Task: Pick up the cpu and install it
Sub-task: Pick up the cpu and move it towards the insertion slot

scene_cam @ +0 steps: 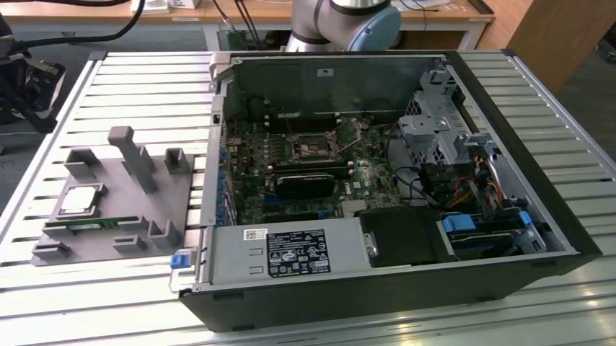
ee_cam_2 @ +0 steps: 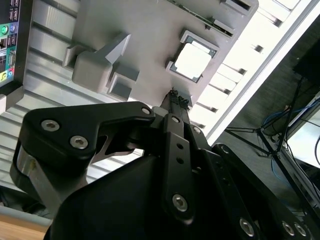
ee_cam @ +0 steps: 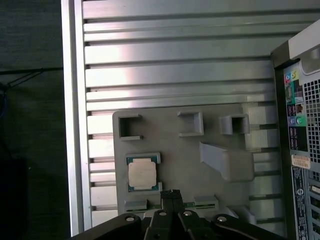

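The cpu (scene_cam: 79, 200) lies flat on the gray tray (scene_cam: 120, 205), on the exterior view's left of the open computer case (scene_cam: 385, 295), not yet picked up. In the first wrist view the gripper (ee_cam: 171, 194) hangs over the tray, pinched closed with nothing in it, and the cpu sits just beside its tips, on the side away from the case. It is a small flat square with a shiny silver top and a thin dark edge, no side longer than another.

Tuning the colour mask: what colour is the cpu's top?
The cpu is shiny silver with a darker edge; best in the first wrist view.
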`<state>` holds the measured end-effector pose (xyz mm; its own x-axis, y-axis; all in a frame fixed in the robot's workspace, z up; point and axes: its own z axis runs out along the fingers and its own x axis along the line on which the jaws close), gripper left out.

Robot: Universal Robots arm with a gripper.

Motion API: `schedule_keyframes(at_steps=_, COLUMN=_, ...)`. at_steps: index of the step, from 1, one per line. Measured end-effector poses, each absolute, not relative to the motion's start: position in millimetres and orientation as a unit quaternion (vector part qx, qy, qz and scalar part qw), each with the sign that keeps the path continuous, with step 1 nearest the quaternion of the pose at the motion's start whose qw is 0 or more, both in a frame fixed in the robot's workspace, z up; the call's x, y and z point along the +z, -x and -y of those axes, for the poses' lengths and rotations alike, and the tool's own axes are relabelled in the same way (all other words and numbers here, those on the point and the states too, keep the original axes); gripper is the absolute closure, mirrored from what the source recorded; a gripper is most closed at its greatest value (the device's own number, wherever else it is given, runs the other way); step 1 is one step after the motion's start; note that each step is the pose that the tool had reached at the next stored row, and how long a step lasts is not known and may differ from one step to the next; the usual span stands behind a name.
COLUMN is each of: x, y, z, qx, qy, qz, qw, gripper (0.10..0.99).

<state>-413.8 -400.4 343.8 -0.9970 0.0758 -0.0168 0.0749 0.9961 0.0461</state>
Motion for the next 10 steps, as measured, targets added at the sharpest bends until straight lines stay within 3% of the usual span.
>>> schedule_keyframes(at_steps=10, x=334.7, y=417.5, z=400.3, qx=0.023, qy=-0.037, qz=-0.999, qw=0.006, gripper=0.973)
